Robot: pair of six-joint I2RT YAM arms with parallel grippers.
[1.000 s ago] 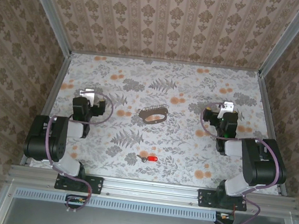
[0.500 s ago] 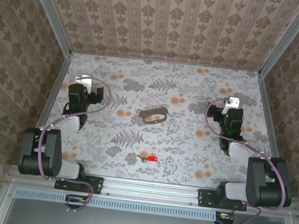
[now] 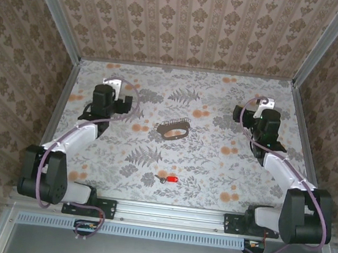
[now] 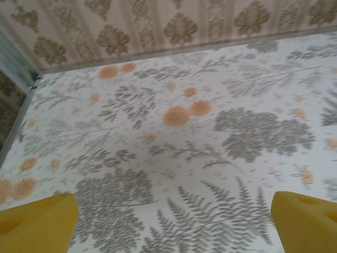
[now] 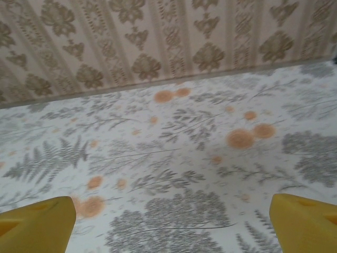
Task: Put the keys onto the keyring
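A tiny key (image 3: 169,179) with a red head lies near the table's front edge, centre. The keyring (image 3: 174,129), an oval grey-brown loop, rests flat at mid-table, well apart from the key. My left gripper (image 3: 110,85) hangs over the far left of the table, left of the keyring. My right gripper (image 3: 265,105) hangs over the far right. Each wrist view shows yellow fingers (image 4: 37,224) (image 5: 303,221) spread wide at the frame's bottom corners, open, with only the patterned cloth between them.
A floral cloth (image 3: 214,163) covers the table. Wallpapered walls (image 3: 188,24) close off the back and both sides, with metal frame rails (image 3: 170,213) along the near edge. Purple cables loop round each wrist.
Both arms have stretched out from a folded pose, carrying the grippers toward the far side of the table. The key and keyring have not moved.
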